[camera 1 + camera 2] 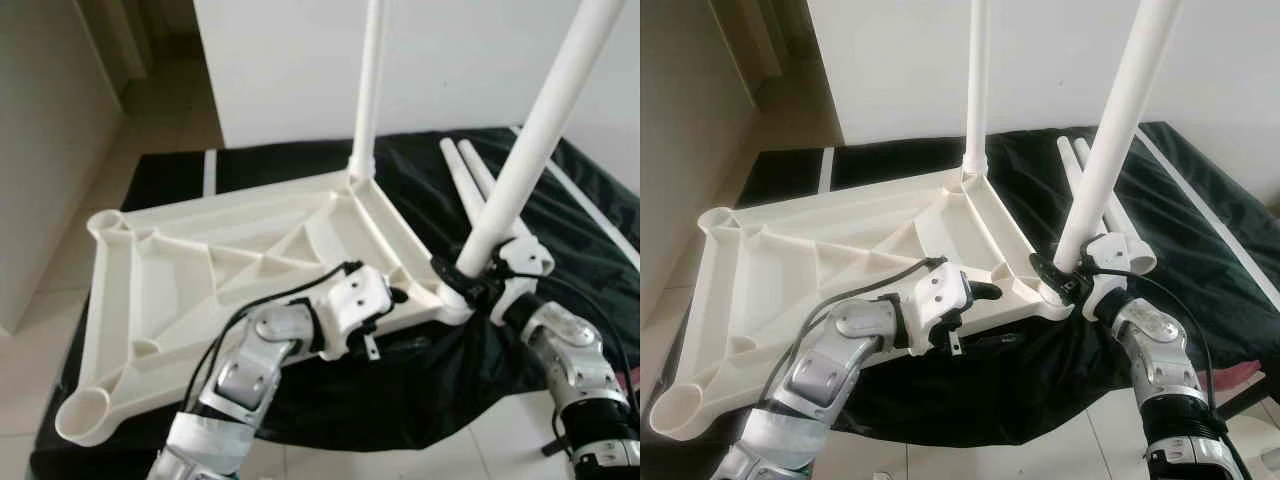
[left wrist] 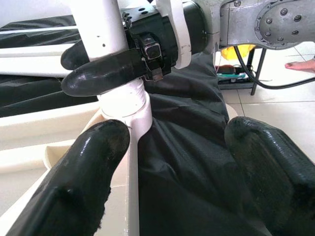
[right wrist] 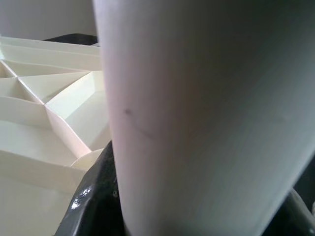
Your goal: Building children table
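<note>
Upside-down, the white plastic tabletop (image 1: 230, 290) lies ribbed underside up on a black cloth (image 1: 420, 380) spread over a table above a pale tiled floor (image 1: 470, 440); its far right corner socket carries one white leg (image 1: 369, 90) standing upright; the near right corner socket (image 1: 1052, 290) holds a second white leg (image 1: 540, 130), which leans away to the right rather than standing straight; two spare legs (image 1: 468, 180) lie side by side on the cloth just beyond that corner, and a thin white rod (image 1: 590, 210) lies further right on the cloth.

The right gripper (image 1: 1068, 268) is clamped round the base of the leaning leg just above the socket, its black fingers (image 2: 106, 78) pressed on either side of the tube; the right wrist view is close against the tube, with the tabletop's ribs beside it.

The left gripper (image 2: 170, 167) reaches in at the tabletop's near right edge, just beside the same corner; its two black fingers (image 2: 74, 187) stand spread apart with nothing between them but cloth, one at the tabletop's rim, the other over the cloth; a person's toes (image 2: 301, 64) show on the tiles beyond the right arm; the empty near left socket (image 1: 85, 410) faces the camera.
</note>
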You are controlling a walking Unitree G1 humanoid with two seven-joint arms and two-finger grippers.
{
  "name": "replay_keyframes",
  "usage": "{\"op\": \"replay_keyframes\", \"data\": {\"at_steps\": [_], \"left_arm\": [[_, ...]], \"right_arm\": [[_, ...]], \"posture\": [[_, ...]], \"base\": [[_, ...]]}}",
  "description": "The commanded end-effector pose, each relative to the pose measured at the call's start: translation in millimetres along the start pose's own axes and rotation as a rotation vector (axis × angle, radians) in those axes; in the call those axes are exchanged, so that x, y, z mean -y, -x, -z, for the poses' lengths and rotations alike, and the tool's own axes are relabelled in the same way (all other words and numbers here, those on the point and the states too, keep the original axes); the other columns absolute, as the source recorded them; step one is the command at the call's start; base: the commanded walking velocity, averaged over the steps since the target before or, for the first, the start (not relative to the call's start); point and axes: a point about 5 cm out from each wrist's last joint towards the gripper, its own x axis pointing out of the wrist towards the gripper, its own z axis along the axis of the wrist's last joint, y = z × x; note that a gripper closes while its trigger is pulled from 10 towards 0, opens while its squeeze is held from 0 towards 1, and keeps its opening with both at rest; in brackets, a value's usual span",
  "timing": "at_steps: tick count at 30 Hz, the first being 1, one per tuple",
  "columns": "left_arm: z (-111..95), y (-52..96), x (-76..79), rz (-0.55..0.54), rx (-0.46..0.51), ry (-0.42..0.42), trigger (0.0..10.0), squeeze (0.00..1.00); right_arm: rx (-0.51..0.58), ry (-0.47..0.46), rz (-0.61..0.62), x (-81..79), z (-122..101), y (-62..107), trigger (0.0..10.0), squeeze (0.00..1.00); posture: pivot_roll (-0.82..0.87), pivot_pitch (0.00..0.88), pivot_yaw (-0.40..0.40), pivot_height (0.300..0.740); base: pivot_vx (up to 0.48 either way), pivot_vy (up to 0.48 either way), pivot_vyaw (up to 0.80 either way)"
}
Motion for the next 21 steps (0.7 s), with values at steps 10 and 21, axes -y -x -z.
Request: {"op": "replay_keyframes", "data": {"at_steps": [10,21], "left_arm": [[-2.6,-2.4,0.9,-0.037,0.013,-0.001,10.0,0.0],[-3.0,-3.9,2.0,-0.027,0.014,-0.003,10.0,0.0]], "right_arm": [[-0.102,-0.048,0.177,-12.0,24.0,4.0,10.0,0.0],[-0.175,-0.124,0.622,-22.8,29.0,2.8,10.0,0.0]], "posture": [[-0.01,0.0,0.007,0.74],[-0.01,0.0,0.009,0.74]], "base": [[0.0,0.0,0.0],[0.0,0.0,0.0]]}}
